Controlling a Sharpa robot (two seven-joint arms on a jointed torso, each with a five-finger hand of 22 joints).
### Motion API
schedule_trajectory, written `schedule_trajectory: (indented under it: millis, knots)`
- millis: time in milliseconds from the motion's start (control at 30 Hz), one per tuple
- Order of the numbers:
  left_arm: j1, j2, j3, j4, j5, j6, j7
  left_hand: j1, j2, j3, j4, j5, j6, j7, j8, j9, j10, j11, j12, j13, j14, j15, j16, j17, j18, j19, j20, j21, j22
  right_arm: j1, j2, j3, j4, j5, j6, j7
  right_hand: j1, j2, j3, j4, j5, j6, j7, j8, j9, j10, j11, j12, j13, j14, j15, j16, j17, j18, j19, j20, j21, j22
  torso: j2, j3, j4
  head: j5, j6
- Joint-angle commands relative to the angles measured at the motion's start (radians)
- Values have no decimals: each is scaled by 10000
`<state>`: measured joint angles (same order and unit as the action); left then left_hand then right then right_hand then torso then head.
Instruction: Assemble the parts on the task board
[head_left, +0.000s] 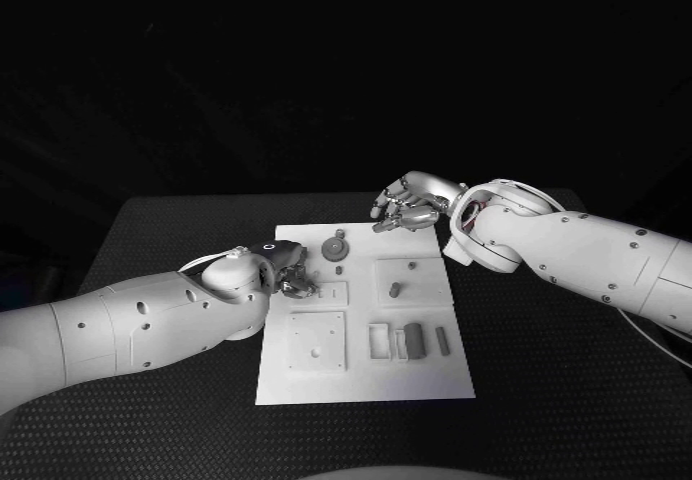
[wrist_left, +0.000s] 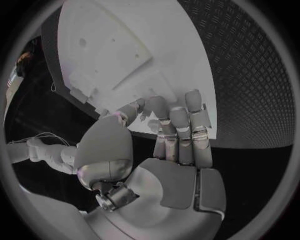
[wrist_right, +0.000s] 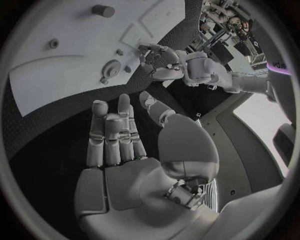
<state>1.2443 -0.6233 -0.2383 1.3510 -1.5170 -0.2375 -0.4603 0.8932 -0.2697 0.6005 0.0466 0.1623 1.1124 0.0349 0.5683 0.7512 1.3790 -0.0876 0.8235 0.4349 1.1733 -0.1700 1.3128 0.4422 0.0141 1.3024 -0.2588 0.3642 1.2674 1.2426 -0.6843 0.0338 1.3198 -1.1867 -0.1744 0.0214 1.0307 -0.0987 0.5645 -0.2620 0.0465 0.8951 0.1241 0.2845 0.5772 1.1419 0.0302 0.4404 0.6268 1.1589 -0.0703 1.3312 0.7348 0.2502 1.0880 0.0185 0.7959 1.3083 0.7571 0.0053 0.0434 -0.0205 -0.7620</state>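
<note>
Task board (head_left: 361, 385) white, mid-frame on black counter (head_left: 548, 400) | my left hand (head_left: 293, 270) at its left edge, fingers curled, grip unclear | my right hand (head_left: 411, 205) above its top-right corner, fingers apart, empty | parts (head_left: 414, 340) lower right.

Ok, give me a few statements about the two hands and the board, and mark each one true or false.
1. The right hand is at the far right corner of the board. True.
2. The right hand grips a small piece. False: its fingers are stretched out and apart, with nothing in them.
3. A round piece lies on the far part of the board, between the two hands. True.
4. The left hand is at the board's right edge. False: it is at the left edge, about halfway along.
5. The board lies on a white table. False: the table is black.
</note>
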Motion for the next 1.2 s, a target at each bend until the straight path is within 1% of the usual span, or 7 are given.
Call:
schedule_trajectory:
  millis: [33,867,900,933,967,1000,1200]
  knots:
    - [-5,-9,9,48,234,-78,56,7,-62,-5,65,-62,486,-418,-56,15,-650,-82,23,-11,-130,-45,62,-16,-141,60,-25,-58,14,-14,-4,3,3,4,119,31,-80,-27,-1,35,37,173,222,-62,10,-14,84,-37,-14,-69,-8,-54,-13,116,-54,19,-43,131,0,1,1,-2,-11]
    - [-35,-222,11,307,341,-286,12,137,-72,-22,1,-7,378,-375,-100,5,-708,-60,16,-16,-179,-45,49,-30,-141,26,-16,-86,22,-58,3,3,-51,61,133,32,-82,-26,-1,36,37,173,223,-62,10,-14,84,-37,-14,-69,-8,-54,-13,116,-54,19,-43,131,0,6,-1,1,-5]
    - [-35,-226,11,309,341,-283,11,324,-25,-172,-325,52,-942,-111,-836,-277,-971,181,-86,-56,-354,-6,-21,-60,-141,-172,1,-178,20,-59,3,3,-53,61,135,29,-82,-26,-1,37,37,173,223,-63,10,-14,85,-37,-14,-69,-8,-54,-13,116,-54,19,-43,131,1,4,-3,2,-4]
    - [-35,-230,11,311,341,-290,6,336,-22,-182,-347,56,-1030,-93,-885,-296,-988,197,-92,-59,-366,-3,-26,-62,-140,-185,2,-184,20,-61,2,3,-54,61,135,27,-114,-36,-16,55,37,166,227,-68,10,-13,88,-37,-14,-68,-5,-53,-13,116,-52,22,-43,132,3,4,-5,5,-4]
    - [-35,-233,11,312,342,-288,2,329,-76,-204,-334,128,-1024,98,-914,-327,-1023,254,-55,-46,-448,56,-27,-68,-141,-234,59,-211,26,-62,2,3,-55,61,134,24,-119,-38,-18,58,37,166,227,-69,10,-14,88,-37,-15,-68,-5,-53,-14,116,-51,23,-43,132,3,2,-5,5,-3]
    - [-35,-236,12,315,347,-283,2,363,-75,-202,-319,150,-998,156,-948,-370,-1061,293,2,-28,-499,119,12,-64,-141,-246,104,-224,46,-63,4,3,-55,61,134,25,-120,-39,-19,58,36,165,228,-70,10,-14,88,-37,-15,-68,-4,-52,-14,116,-51,23,-43,132,3,3,-4,6,-1]
    - [-35,-255,13,337,489,-344,102,417,19,-179,-267,185,-931,165,-981,-428,-1107,303,91,-7,-537,143,80,-62,-141,-233,126,-233,85,-76,6,3,-60,62,138,24,-126,-42,-21,63,37,164,228,-72,10,-16,89,-38,-15,-67,-4,-52,-14,116,-50,23,-44,132,1,2,-2,-2,1]
